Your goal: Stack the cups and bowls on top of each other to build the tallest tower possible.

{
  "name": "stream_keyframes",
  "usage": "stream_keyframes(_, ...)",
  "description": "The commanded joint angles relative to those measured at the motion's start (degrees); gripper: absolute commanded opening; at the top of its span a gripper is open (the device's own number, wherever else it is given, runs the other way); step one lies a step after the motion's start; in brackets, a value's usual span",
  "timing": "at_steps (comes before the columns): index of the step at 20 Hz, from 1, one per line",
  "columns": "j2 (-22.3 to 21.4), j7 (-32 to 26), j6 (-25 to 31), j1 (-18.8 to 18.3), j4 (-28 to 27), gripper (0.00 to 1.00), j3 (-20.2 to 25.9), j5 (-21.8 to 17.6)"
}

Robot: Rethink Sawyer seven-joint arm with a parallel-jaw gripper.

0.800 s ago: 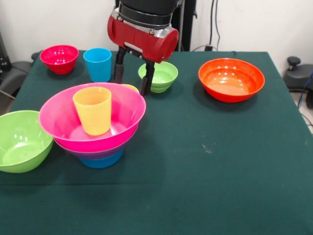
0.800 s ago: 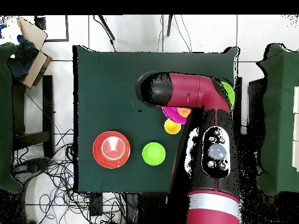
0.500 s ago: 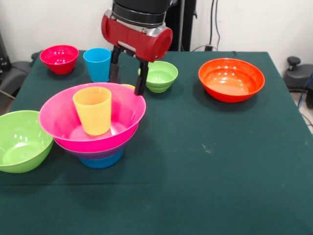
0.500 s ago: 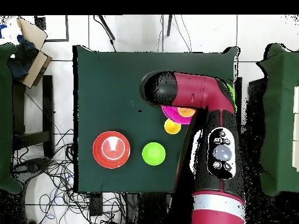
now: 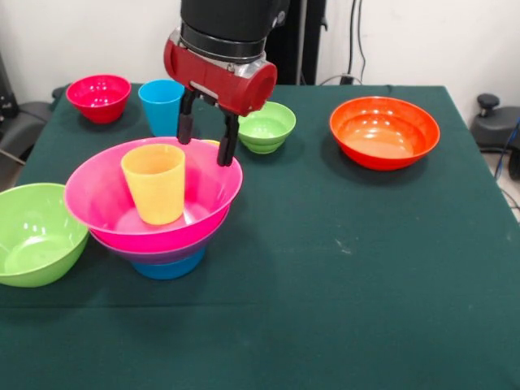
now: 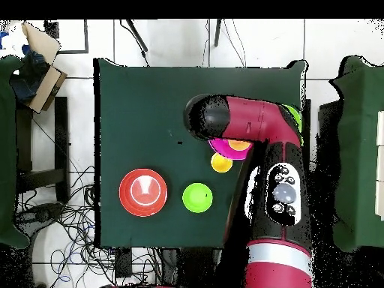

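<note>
Pincer (image 5: 204, 140) of the red and black arm (image 6: 279, 191) hangs over the far rim of the wide glossy pink plastic bowl (image 5: 207, 183), its two dark fingers (image 5: 227, 143) spread apart with nothing between them. Just behind that rim, between the fingers in the front view, peeks the top of a pale yellow cup (image 5: 213, 144), mostly hidden; the overhead view shows it as a yellow round (image 6: 221, 162) beside the pink bowl.

That pink bowl tops the tower, nested in a purple bowl (image 5: 159, 253) that sits on a mid blue bowl (image 5: 169, 267) resting on the dark green tabletop (image 5: 341, 276). Standing upright inside the pink bowl, nearer the camera than the pincer, is an orange-yellow plastic tumbler (image 5: 154, 183).

A big lime green bowl (image 5: 32, 231) sits just beside the tower at the tabletop's edge. Behind the pincer stand a sky blue tumbler (image 5: 162, 106) and a small green bowl (image 5: 266, 126), one on either side of it. A small red bowl (image 5: 99, 97) lies next to the blue tumbler near the far corner. An orange bowl (image 5: 383, 132) rests well apart on the other side of the tabletop.
</note>
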Motion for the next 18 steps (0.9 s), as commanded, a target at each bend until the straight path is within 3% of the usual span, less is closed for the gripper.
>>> stream_keyframes(1, 2.8, 5.1, 1.5, 2.5, 3.4, 1.00, 2.0, 0.6)
stream_keyframes(18, 0.2, 6.6, 3.1, 5.1, 7.3, 1.00, 0.3, 4.3)
